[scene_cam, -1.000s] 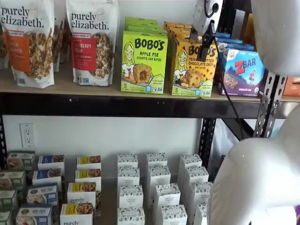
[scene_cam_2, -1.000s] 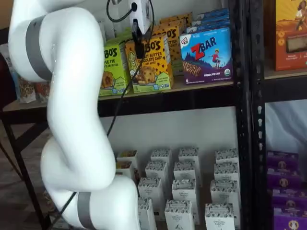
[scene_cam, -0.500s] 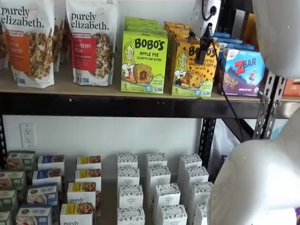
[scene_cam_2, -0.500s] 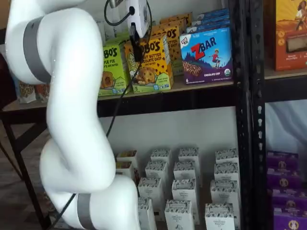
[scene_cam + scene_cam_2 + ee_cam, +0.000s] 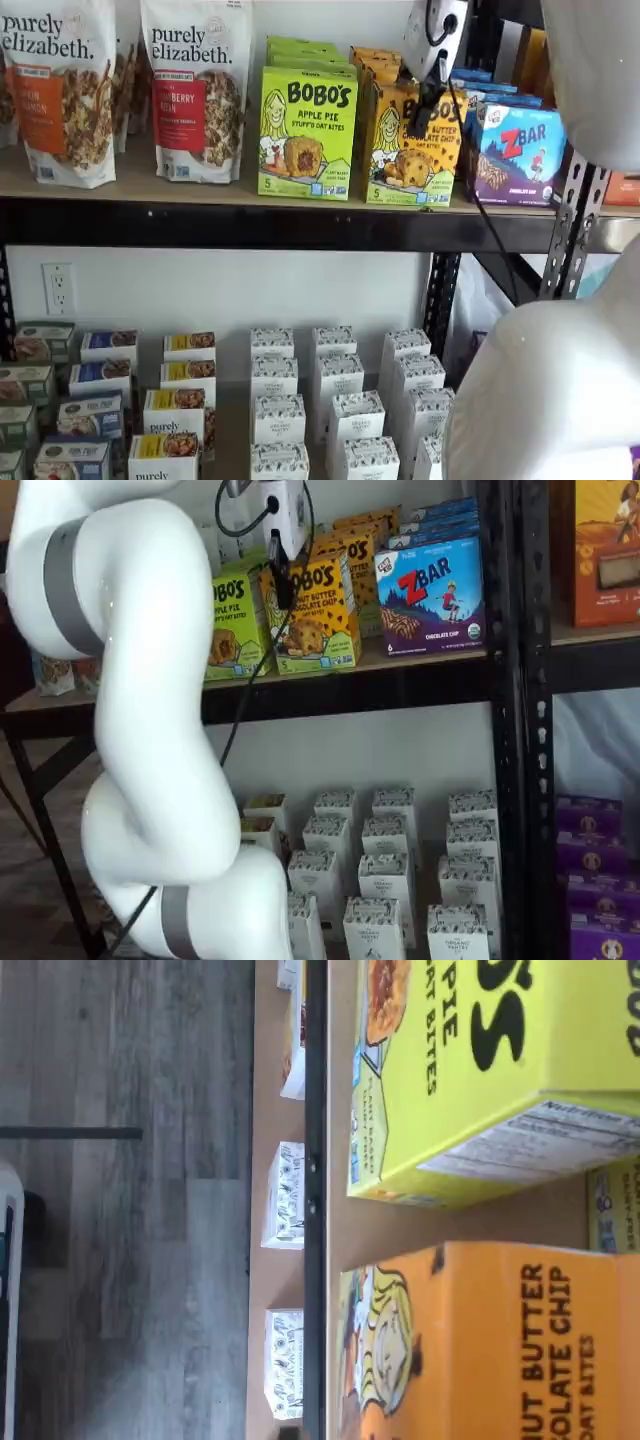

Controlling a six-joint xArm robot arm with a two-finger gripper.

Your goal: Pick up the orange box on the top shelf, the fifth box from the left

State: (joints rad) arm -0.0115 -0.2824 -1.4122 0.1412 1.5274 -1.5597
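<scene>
Tool [image 5: 283,580] now lower, masking orange box [image 5: 322,615] lettering

Even, soft daylight fills both shelf views; my big white arm [image 5: 140,730] looms slightly blurred. My wrist view is turned sideways, its close cartons soft-edged.

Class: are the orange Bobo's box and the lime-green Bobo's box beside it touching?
Apart. The wrist view shows a strip of bare shelf board between the orange box and the lime-green box.
</scene>
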